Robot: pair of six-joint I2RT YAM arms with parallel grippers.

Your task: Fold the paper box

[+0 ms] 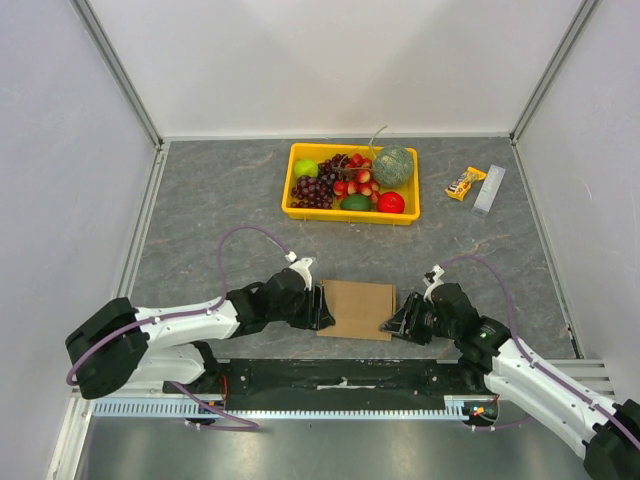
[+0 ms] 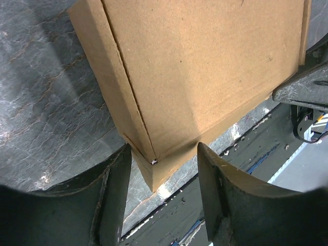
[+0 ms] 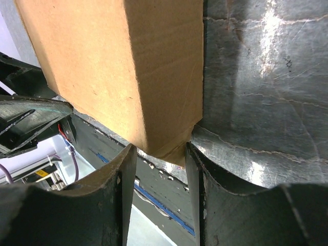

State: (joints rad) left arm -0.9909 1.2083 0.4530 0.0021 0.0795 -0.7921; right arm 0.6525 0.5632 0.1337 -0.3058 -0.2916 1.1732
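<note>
Right fingers (image 3: 115, 205) clamped on paper box (image 1: 357, 308) end; left fingers (image 2: 110, 205) straddle its corner on counter (image 1: 220, 200), grip unclear.

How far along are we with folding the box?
Done: the paper box already looks formed into a slim rectangular box. In hand: the right end effector appears to clamp its right end, and the left end effector straddles the near-left corner. Left: any final tucking, which is not visible here.

I note the paper box (image 1: 357, 309) at lower centre, left gripper (image 1: 322, 306) at its left edge, right gripper (image 1: 393, 325) at its right edge. The tray (image 1: 347, 217) sits above it in the frame.
</note>
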